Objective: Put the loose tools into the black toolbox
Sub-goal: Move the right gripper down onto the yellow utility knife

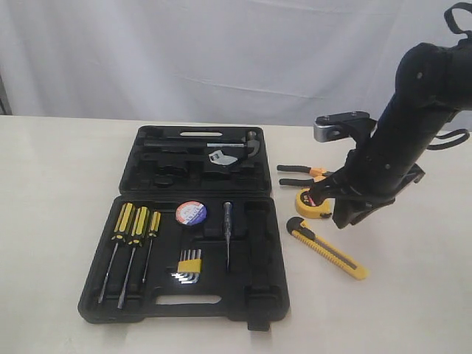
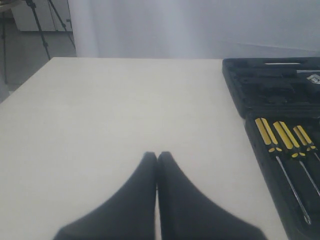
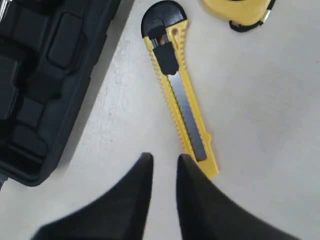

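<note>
The black toolbox (image 1: 184, 228) lies open on the table, and the black tape roll (image 1: 191, 213) sits in its near half. To its right on the table lie the black-and-orange pliers (image 1: 301, 175), the yellow tape measure (image 1: 311, 205) and the yellow-and-black utility knife (image 1: 327, 248). My right gripper (image 3: 164, 160) hovers over the table at the knife's (image 3: 180, 100) tail end, open by a narrow gap and holding nothing. One of its fingertips (image 3: 187, 162) overlaps that end. My left gripper (image 2: 157, 156) is shut and empty over bare table, left of the toolbox (image 2: 270, 90).
Three screwdrivers (image 1: 133, 225), a hex key set (image 1: 189, 265) and a thin tester (image 1: 227, 236) fill recesses in the near half. A hammer and wrench (image 1: 228, 151) lie in the far half. My right arm (image 1: 391, 147) partly hides the tape measure. The table's left edge (image 2: 30, 80) shows.
</note>
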Controlling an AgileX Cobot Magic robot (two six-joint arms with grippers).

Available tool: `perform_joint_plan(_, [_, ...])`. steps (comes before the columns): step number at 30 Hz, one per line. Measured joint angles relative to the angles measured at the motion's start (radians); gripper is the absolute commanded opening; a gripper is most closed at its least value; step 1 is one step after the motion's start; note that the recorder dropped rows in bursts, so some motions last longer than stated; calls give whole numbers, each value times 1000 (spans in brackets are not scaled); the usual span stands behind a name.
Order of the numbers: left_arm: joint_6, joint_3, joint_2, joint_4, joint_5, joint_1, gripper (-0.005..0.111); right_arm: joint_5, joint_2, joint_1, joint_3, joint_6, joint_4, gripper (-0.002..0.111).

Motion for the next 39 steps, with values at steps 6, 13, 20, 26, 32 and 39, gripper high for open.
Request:
perform_joint_plan(6, [0, 0, 0, 0, 0, 0, 0, -36, 0, 0, 0, -7, 3, 66])
perform_joint_plan(13, [0, 0, 0, 0, 0, 0, 0, -80, 56, 0, 0, -38, 7, 63])
perform_joint_plan(20, [0, 0, 0, 0, 0, 0, 0, -141, 152, 0, 0, -67, 10, 63])
perform_joint_plan(26, [0, 0, 0, 0, 0, 0, 0, -185, 195, 13, 0, -82, 10, 63])
perform_joint_plan(32, [0, 0, 0, 0, 0, 0, 0, -237, 230, 32, 0, -89, 12, 63])
perform_joint_plan(39, [0, 0, 0, 0, 0, 0, 0, -239, 245, 32, 0, -89, 12, 50])
